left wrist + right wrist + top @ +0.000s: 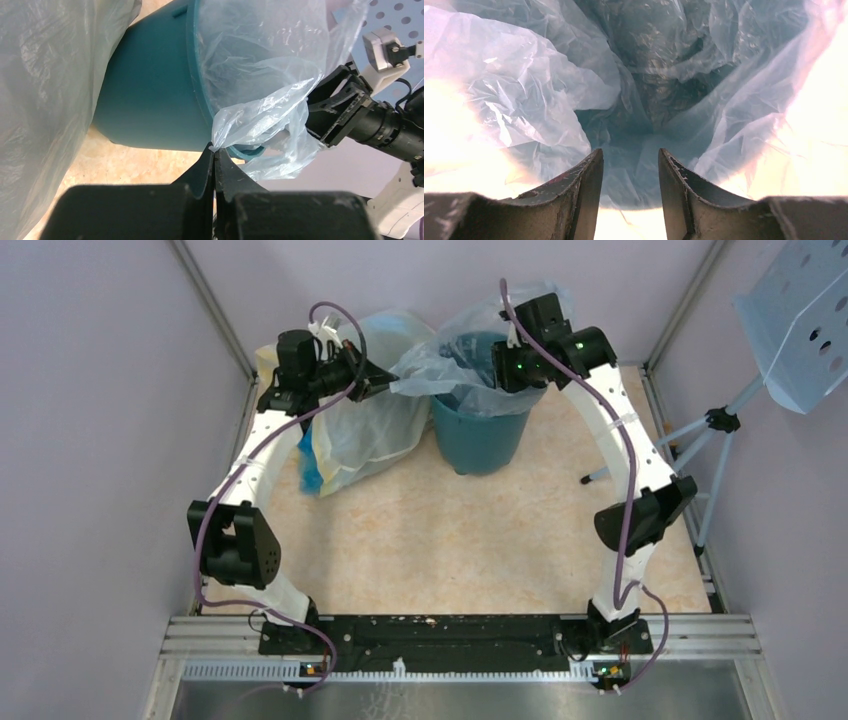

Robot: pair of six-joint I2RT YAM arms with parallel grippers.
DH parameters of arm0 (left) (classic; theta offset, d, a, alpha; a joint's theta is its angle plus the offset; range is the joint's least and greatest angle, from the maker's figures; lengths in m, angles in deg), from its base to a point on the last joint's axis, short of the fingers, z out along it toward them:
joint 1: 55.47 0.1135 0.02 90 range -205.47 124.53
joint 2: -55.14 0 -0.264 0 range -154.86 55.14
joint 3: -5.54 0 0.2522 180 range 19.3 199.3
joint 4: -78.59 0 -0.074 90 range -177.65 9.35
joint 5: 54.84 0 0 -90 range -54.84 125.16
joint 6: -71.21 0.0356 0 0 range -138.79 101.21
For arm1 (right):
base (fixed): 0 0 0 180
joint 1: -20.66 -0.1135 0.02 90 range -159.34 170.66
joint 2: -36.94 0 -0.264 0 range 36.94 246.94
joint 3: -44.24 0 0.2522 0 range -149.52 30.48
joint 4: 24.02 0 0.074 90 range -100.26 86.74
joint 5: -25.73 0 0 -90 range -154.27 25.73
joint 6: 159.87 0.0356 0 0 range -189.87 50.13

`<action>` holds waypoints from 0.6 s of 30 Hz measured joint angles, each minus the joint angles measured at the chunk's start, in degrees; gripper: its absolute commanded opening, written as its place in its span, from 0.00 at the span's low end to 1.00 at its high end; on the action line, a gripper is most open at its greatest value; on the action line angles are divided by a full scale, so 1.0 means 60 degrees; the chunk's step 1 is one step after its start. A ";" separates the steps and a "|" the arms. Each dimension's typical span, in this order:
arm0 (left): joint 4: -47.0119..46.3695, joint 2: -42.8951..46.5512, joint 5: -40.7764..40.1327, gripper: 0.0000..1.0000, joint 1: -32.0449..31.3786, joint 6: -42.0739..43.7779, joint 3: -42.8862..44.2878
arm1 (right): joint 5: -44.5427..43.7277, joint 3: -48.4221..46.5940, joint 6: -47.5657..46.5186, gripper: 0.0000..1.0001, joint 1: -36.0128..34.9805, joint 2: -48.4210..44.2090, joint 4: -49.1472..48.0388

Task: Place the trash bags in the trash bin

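Note:
The trash bin (480,440), a round dark teal bucket, stands at the back of the table, and its side shows in the left wrist view (150,90). The trash bag (440,365), a thin pale-blue liner, sits in the bin's mouth with its rim spilling out over the left side (260,60). My left gripper (215,150) is shut on a pinched corner of that rim, just left of the bin (385,388). My right gripper (510,365) hangs over the bin's mouth. It points down into the bag (649,90), and it (630,155) is open with nothing between its fingers.
A large yellowish translucent bag (350,430) with blue items inside leans against the bin's left side, right under my left wrist. A tripod (700,430) carrying a perforated blue panel (800,320) stands beyond the table's right edge. Walls close in the back and sides.

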 measured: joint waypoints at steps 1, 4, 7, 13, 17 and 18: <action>0.0044 -0.0004 -0.0004 0.00 0.0000 0.0011 -0.0029 | -0.0055 0.0135 0.0066 0.45 0.0025 -0.0149 -0.0015; 0.0182 0.0000 0.0000 0.00 0.0000 0.0131 -0.0040 | -0.0069 0.0528 0.0175 0.46 0.0098 -0.0532 -0.0091; 0.0466 0.0004 -0.0011 0.00 0.0000 0.0379 -0.0040 | 0.0080 0.0874 0.0321 0.46 0.0186 -0.0885 -0.0328; 0.1381 0.0004 -0.0087 0.00 0.0000 0.0984 -0.0040 | 0.0255 0.1596 0.0594 0.47 0.0317 -0.1610 -0.0820; 0.1814 -0.0022 -0.0175 0.00 0.0000 0.1348 -0.0040 | 0.0339 0.3249 0.0794 0.47 0.0321 -0.2535 -0.1362; 0.1898 -0.0040 -0.0219 0.00 0.0000 0.1472 -0.0040 | 0.0368 0.3606 0.0849 0.47 0.0321 -0.2736 -0.1424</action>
